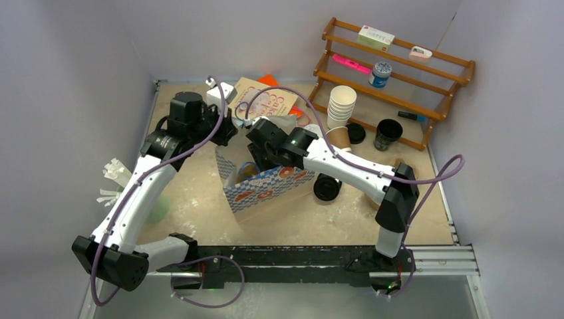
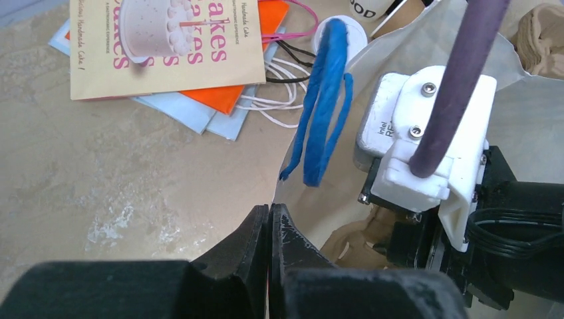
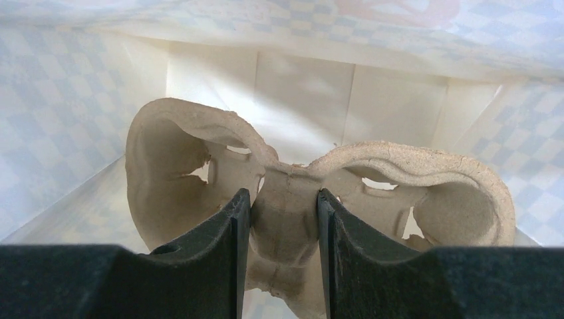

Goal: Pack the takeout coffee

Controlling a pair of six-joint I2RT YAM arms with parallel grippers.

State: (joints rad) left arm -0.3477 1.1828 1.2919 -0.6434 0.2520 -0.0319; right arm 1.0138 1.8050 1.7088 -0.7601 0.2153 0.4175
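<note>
A blue-checked paper bag (image 1: 266, 189) stands open at the table's middle. My left gripper (image 1: 226, 133) is shut on the bag's back rim, beside its blue handle (image 2: 322, 100). My right gripper (image 3: 284, 194) is inside the bag, shut on the middle ridge of the brown cardboard cup carrier (image 3: 399, 173). A black cup with a black lid (image 1: 327, 187) lies on its side just right of the bag. A brown paper cup (image 1: 339, 137) lies behind it. A round white lid (image 2: 352, 33) shows behind the bag handle in the left wrist view.
A stack of lidless white cups (image 1: 342, 103), a lidless black cup (image 1: 387, 133) and a loose black lid (image 1: 356, 133) stand before a wooden rack (image 1: 399, 66) at the back right. A cake booklet (image 1: 263, 100) lies behind the bag. White forks (image 1: 113, 176) lie at the left.
</note>
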